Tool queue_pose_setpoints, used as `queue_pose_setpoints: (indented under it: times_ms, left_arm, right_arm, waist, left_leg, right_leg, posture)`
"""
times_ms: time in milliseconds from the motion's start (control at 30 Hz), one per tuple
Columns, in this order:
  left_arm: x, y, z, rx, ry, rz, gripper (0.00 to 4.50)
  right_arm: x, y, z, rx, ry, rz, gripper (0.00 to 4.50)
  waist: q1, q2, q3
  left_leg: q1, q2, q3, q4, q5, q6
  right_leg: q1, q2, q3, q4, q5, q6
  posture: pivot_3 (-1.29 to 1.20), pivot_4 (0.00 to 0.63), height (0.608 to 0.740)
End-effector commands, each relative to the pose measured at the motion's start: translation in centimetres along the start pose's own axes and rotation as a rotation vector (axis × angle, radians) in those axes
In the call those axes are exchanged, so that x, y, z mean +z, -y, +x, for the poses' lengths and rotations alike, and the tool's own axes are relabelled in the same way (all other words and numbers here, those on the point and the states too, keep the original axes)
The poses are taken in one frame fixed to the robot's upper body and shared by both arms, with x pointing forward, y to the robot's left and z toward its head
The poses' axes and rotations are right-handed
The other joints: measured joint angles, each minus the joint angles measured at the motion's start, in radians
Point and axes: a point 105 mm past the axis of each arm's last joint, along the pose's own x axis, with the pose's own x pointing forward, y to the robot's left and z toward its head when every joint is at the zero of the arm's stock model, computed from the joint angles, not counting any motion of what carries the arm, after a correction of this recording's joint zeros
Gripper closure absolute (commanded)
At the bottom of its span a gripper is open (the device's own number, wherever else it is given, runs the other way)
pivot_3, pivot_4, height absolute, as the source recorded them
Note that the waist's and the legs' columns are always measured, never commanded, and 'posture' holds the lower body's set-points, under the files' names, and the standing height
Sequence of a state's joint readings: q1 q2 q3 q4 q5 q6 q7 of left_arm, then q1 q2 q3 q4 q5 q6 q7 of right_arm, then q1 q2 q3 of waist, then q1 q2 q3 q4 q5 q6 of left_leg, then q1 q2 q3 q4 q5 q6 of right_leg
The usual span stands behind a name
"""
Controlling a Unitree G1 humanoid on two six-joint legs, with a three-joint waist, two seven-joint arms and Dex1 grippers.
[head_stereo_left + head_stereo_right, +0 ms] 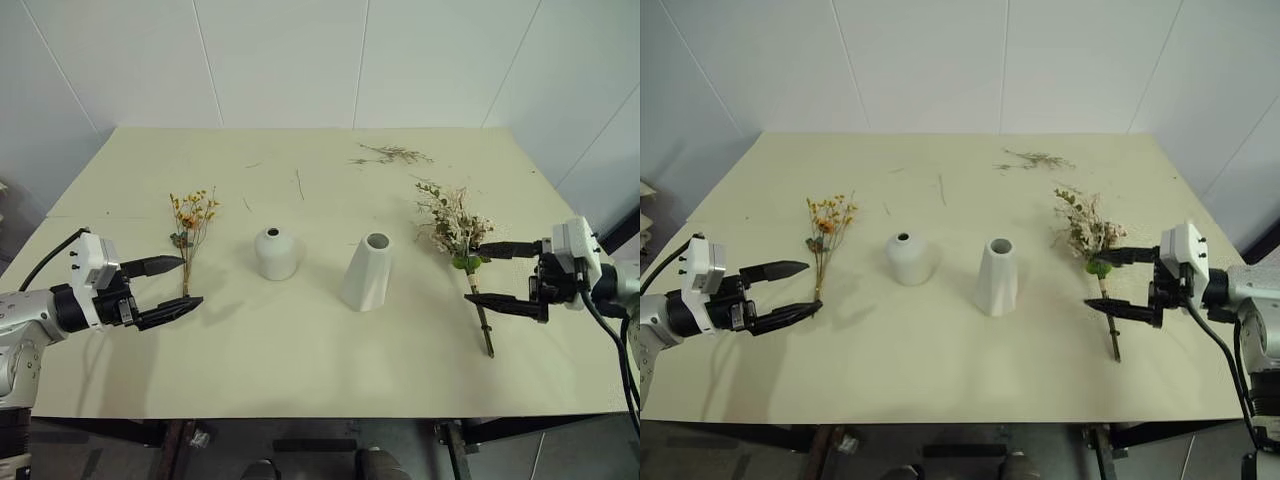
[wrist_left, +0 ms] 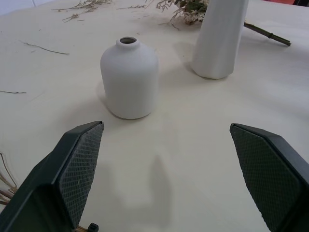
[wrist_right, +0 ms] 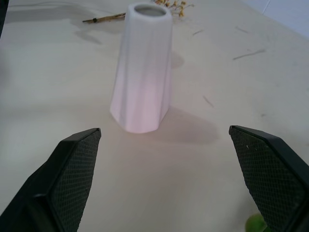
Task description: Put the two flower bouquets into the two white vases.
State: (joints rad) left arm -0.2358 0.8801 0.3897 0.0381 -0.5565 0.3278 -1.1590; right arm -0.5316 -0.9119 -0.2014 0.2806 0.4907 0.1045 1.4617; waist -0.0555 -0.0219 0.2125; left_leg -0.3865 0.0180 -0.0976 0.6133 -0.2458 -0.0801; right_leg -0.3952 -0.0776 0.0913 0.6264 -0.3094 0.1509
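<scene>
Head view: pale cream table (image 1: pixel 300 370); short round white vase (image 1: pixel 276 252) left of centre, tall tapered white vase (image 1: pixel 367 271) beside it on the right.
Bouquets: slim yellow-orange bunch (image 1: pixel 190 225) lying far left; fuller cream-pink bunch with green leaves (image 1: pixel 455 228) lying right.
Left gripper (image 1: pixel 172 283): fingers apart, empty, just beside yellow bunch stems.
Right gripper (image 1: pixel 488 275): fingers apart, straddling cream-pink bunch stem.
Left wrist view: round vase ahead.
Right wrist view: tapered vase ahead.

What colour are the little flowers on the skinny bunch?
Yellow-orange, on the slim bouquet lying on the table; the left eye view shows it best.
</scene>
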Motion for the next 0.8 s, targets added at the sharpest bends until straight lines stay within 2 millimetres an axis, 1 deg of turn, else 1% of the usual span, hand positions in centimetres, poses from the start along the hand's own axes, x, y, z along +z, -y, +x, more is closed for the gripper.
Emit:
queue_pose_setpoints:
  times_ms: [33, 233, 333, 400, 433, 467, 600, 633, 700, 800]
  left_arm:
    - [1.5, 0.2, -0.3, -0.002, 0.024, 0.051, 0.03]
    - [1.7, 0.4, -0.4, 0.004, 0.025, 0.044, 0.03]
    - [1.4, -0.5, -0.8, 0.053, -0.016, -0.001, 0.03]
    - [0.7, -1.3, -0.9, 0.111, -0.097, -0.086, 0.03]
    - [0.6, -1.4, -1.0, 0.122, -0.123, -0.180, 0.03]
    - [0.5, -1.7, -0.9, 0.157, -0.156, -0.235, 0.03]
    - [0.5, -3.7, -1.5, 0.313, -0.279, -0.291, 0.03]
    - [0.7, -4.0, -1.3, 0.339, -0.318, -0.302, 0.03]
    - [0.4, -4.4, -1.4, 0.394, -0.452, -0.352, 0.03]
    - [0.6, -5.0, -1.2, 0.453, -0.532, -0.395, 0.03]
  right_arm:
    - [1.0, 0.2, 0.0, 0.004, 0.025, -0.046, 0.00]
    - [2.0, 0.1, -0.1, 0.024, 0.024, -0.056, 0.00]
    - [3.4, 0.4, 0.3, 0.049, 0.032, -0.084, 0.00]
    - [4.3, 0.8, 0.6, 0.076, 0.037, -0.110, 0.00]
    - [4.8, 1.0, 0.9, 0.084, 0.043, -0.122, 0.00]
    - [5.1, 1.4, 1.1, 0.089, 0.050, -0.132, 0.00]
    - [5.7, 1.9, 2.3, 0.116, 0.069, -0.160, 0.00]
    - [5.7, 1.9, 2.5, 0.129, 0.074, -0.159, 0.00]
    - [5.5, 1.8, 2.8, 0.161, 0.088, -0.152, 0.00]
    - [5.5, 1.3, 3.5, 0.201, 0.105, -0.150, 0.00]
  waist:
    - [0.001, 0.000, 0.000]
    - [0.002, 0.000, 0.000]
    - [0.001, 0.000, 0.000]
    - [-0.006, 0.001, 0.000]
    - [-0.008, 0.001, 0.001]
    - [-0.008, 0.001, 0.001]
    - [-0.005, 0.001, 0.001]
    - [-0.002, 0.001, 0.001]
    - [0.001, 0.000, 0.002]
    - [0.000, 0.000, 0.002]
  left_leg:
    - [0.000, 0.000, 0.000, 0.000, 0.000, 0.000]
    - [0.000, 0.000, 0.000, 0.000, 0.000, 0.000]
    - [0.000, 0.000, 0.000, 0.000, 0.000, 0.000]
    - [0.000, 0.000, 0.000, 0.000, 0.000, 0.000]
    - [0.000, 0.000, 0.000, 0.000, 0.000, 0.000]
    - [0.000, 0.000, 0.000, 0.000, 0.000, 0.000]
    - [0.000, 0.000, 0.000, 0.000, 0.000, 0.000]
    - [0.000, 0.000, 0.000, -0.001, 0.000, 0.000]
    - [-0.001, 0.000, -0.001, -0.001, 0.000, 0.000]
    - [-0.003, -0.001, -0.002, -0.001, 0.000, 0.000]
  right_leg:
    - [0.000, 0.000, 0.000, 0.000, 0.000, 0.000]
    - [0.000, 0.000, 0.000, 0.000, 0.000, 0.000]
    - [0.000, 0.000, 0.000, 0.000, 0.000, 0.000]
    - [0.000, 0.000, 0.000, 0.000, 0.000, 0.000]
    - [-0.001, 0.000, 0.000, 0.001, 0.000, 0.000]
    - [-0.001, 0.000, 0.000, 0.001, 0.000, 0.000]
    - [-0.001, 0.000, 0.000, 0.001, 0.000, 0.000]
    - [-0.001, 0.000, 0.000, 0.001, 0.000, 0.000]
    - [-0.001, 0.000, 0.000, 0.001, 0.000, 0.000]
    - [-0.002, 0.000, 0.000, 0.001, -0.001, 0.002]
  posture:
    - [0.00, 0.150, 0.740]
    - [0.00, 0.150, 0.740]
    - [0.00, 0.150, 0.740]
    - [0.00, 0.150, 0.740]
    - [0.00, 0.150, 0.740]
    - [0.00, 0.150, 0.740]
    - [0.00, 0.150, 0.740]
    - [0.00, 0.150, 0.740]
    - [0.00, 0.150, 0.740]
    - [0.00, 0.150, 0.740]
